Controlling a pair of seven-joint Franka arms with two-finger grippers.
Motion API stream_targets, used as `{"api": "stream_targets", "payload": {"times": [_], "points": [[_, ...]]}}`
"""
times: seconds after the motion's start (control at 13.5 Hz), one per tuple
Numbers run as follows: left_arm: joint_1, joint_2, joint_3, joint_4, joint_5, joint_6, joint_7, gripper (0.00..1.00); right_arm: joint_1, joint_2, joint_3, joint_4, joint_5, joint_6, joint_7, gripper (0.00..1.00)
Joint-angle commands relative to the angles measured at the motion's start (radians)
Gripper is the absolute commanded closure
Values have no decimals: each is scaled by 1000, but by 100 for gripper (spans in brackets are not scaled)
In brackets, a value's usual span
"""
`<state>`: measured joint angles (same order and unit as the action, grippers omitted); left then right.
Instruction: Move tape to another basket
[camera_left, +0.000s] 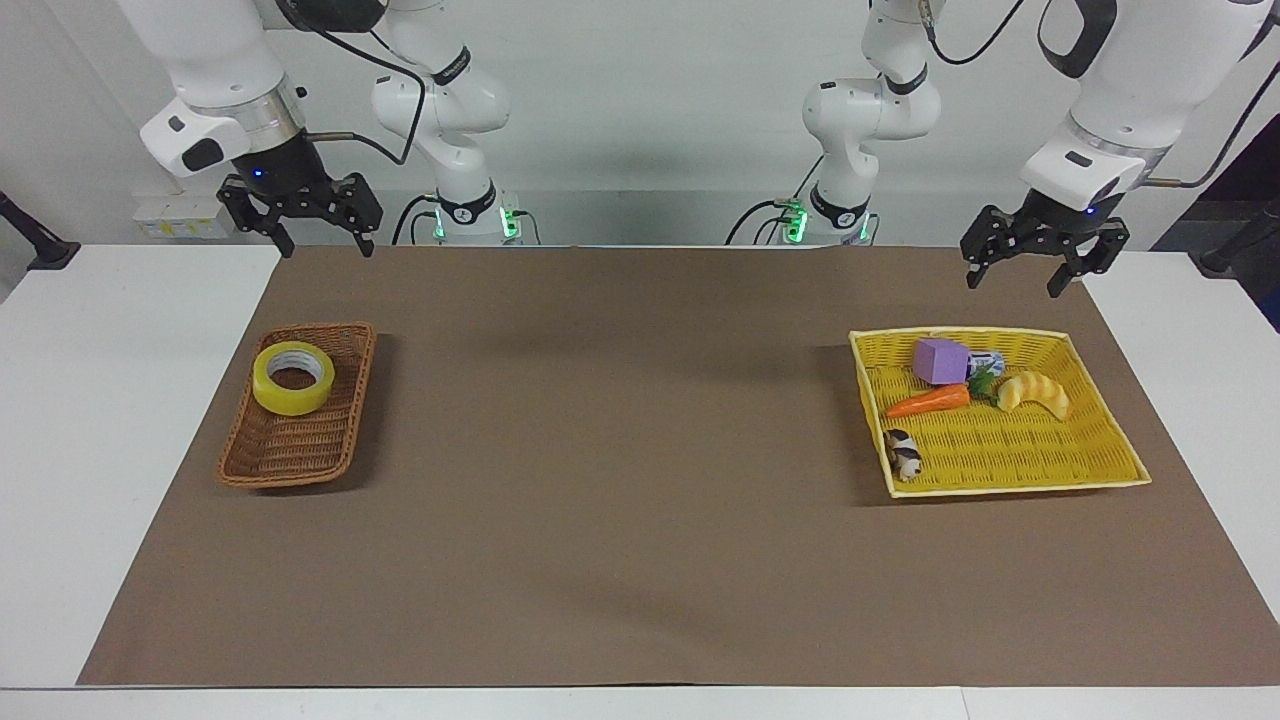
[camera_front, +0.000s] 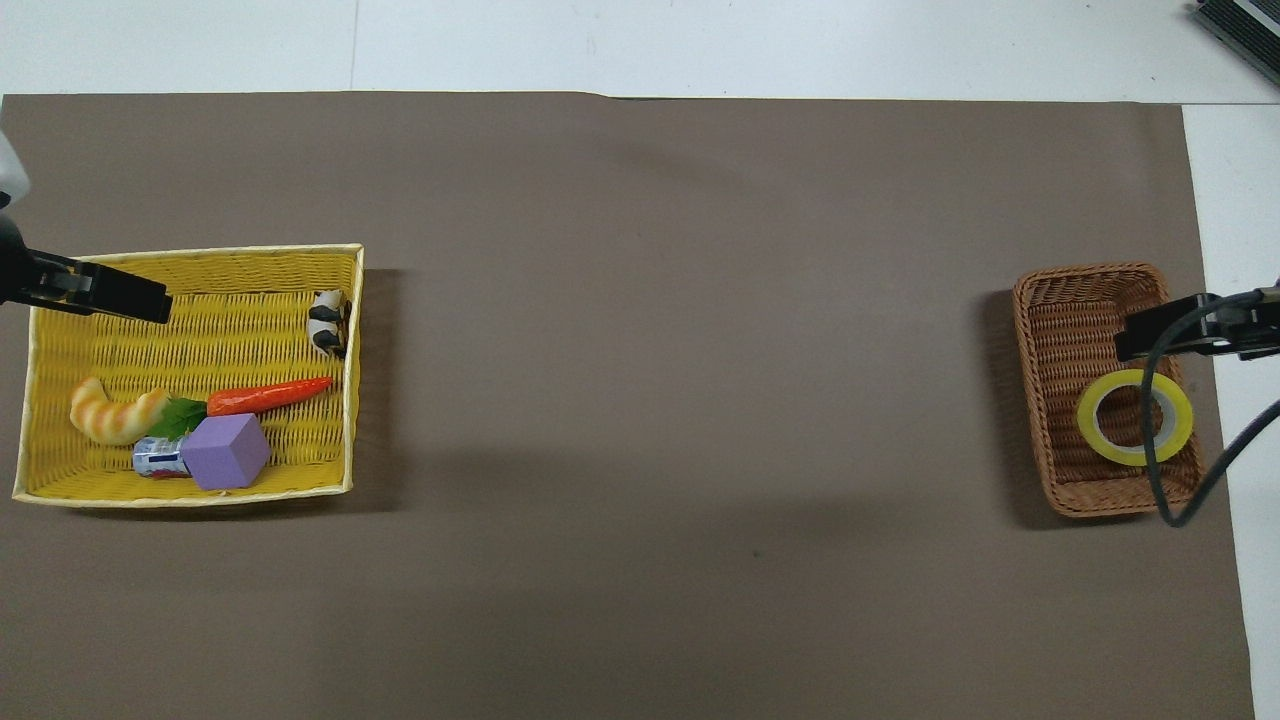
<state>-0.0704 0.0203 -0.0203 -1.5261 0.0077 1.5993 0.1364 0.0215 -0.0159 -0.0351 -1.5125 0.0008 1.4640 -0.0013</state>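
The tape (camera_left: 293, 377) lies flat in the brown wicker basket (camera_left: 298, 458) at the right arm's end of the table (camera_left: 620, 560), in the basket's half nearer the robots, core up, nothing touching it. The right hand (camera_left: 300, 215) is up in the air over the basket, toward its end away from the robots, fingers spread wide, holding nothing. The left hand (camera_left: 1040, 255) waits raised over the end of the yellow woven tray (camera_left: 1000, 484) away from the robots, also spread open and empty. The tray holds a purple cube (camera_left: 939, 360), a carrot toy (camera_left: 928, 401), a croissant toy (camera_left: 1034, 393), a small black-and-white figure (camera_left: 904, 453) and a small can-like item (camera_left: 988, 360) beside the cube, too small to identify. Judging by this layout, the transfer looks done: tape is in the wicker basket, released, and clear of both hands. Nothing appears left except parking the arms. Risk is low; the roll sits inside the rim, close to the wall toward the table's edge.
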Motion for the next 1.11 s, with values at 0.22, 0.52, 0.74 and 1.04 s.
{"api": "stream_targets", "payload": {"times": [0.22, 0.52, 0.74, 1.04], "points": [[14, -26, -12, -32, 17, 18, 3, 0, -14, -3, 1, 18, 19, -21, -12, 0], [14, -26, -12, -32, 17, 18, 3, 0, -14, -9, 1, 14, 13, -22, -46, 0], [14, -26, -12, -32, 17, 18, 3, 0, -15, -9, 1, 14, 13, -21, -51, 0], [14, -26, -12, -32, 17, 18, 3, 0, -14, -15, 1, 5, 19, -21, -51, 0]]}}
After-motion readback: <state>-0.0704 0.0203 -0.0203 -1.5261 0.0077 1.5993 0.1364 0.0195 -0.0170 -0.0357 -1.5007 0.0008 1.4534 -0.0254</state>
